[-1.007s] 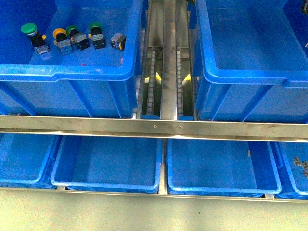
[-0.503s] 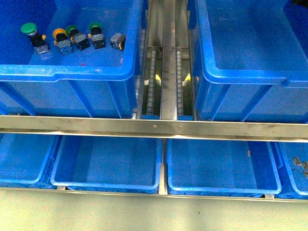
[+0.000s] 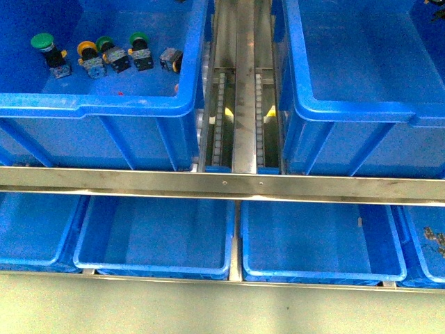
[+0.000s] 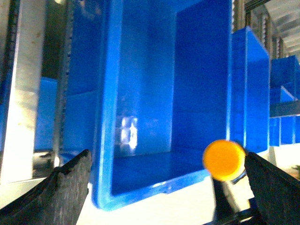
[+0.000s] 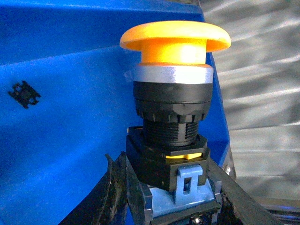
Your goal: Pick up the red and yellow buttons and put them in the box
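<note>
The right pincer (image 5: pixel 171 197) is pinching a yellow button (image 5: pixel 173 93). Its two dark fingers (image 5: pixel 117 197) press on the black and blue bottom part, one on each side. The button stands upright, with its round yellow cap on top and a silver ring just under the cap. A blue wall (image 5: pixel 70 117) is close behind it, and a small black thing (image 5: pixel 24 93) sits on that wall.

The left pincer (image 4: pixel 167 154) is spread wide. A second yellow button (image 4: pixel 224 159) shows just beside one of its fingers (image 4: pixel 272 187). The cap is blurry, and I cannot tell if the finger touches it. A deep box (image 4: pixel 140 93) stands behind, but I cannot tell which box it is.

From the front, only small dark bits of the grippers show. The left box (image 3: pixel 97 104) is up on the left and the right box (image 3: pixel 361 111) is up on the right. A shiny metal track (image 3: pixel 240 104) runs between them.

Five buttons lie in a row on the floor of the left box, near its back. One is a third yellow button (image 3: pixel 87 50). Three are green buttons (image 3: pixel 43 43). The last is a grey button (image 3: pixel 170 59) lying on its side, and I cannot see the colour of its cap.

A metal rail (image 3: pixel 222 182) crosses in front of both boxes. Shallow blue trays (image 3: pixel 156 236) sit in a row below it.
</note>
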Robot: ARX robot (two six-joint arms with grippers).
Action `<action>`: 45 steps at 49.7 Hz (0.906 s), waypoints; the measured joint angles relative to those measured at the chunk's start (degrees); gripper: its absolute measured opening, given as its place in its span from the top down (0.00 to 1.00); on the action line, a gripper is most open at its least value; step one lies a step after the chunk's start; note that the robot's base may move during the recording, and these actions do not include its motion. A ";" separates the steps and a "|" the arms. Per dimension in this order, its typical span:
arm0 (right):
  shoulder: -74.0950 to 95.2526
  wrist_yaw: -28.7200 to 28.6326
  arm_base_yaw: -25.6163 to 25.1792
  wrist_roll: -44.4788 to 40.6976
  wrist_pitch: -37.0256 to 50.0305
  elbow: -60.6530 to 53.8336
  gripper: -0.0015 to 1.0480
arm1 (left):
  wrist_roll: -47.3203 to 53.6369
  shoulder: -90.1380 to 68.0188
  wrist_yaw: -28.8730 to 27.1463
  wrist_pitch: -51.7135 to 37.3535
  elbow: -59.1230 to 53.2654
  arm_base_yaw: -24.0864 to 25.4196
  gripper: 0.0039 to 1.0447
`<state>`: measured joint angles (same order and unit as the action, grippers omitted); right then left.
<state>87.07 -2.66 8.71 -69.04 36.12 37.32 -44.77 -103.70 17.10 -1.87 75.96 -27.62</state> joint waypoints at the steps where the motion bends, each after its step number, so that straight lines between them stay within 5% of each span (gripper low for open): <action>1: 0.00 -0.02 0.00 0.13 0.00 0.00 0.69 | 0.81 0.74 -0.09 0.02 -1.49 0.28 0.07; 17: -3.17 0.46 -0.39 5.42 0.63 -1.90 0.69 | 17.86 13.09 -17.31 -6.32 -20.68 5.38 0.07; 29: -11.72 1.18 0.24 14.95 2.01 -5.53 0.69 | 21.84 20.04 -24.13 -8.22 -26.16 7.04 0.08; 35: -14.12 1.14 0.11 18.53 2.25 -7.21 0.69 | 32.41 21.27 -34.97 -30.49 -36.17 7.08 0.24; 45: -17.09 -0.48 -2.03 25.11 2.64 -10.03 0.69 | 41.77 30.73 -33.77 -45.44 -49.75 10.14 0.53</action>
<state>69.98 -3.14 6.68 -43.92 38.76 27.29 -3.01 -72.97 -16.67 -47.31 26.22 -17.47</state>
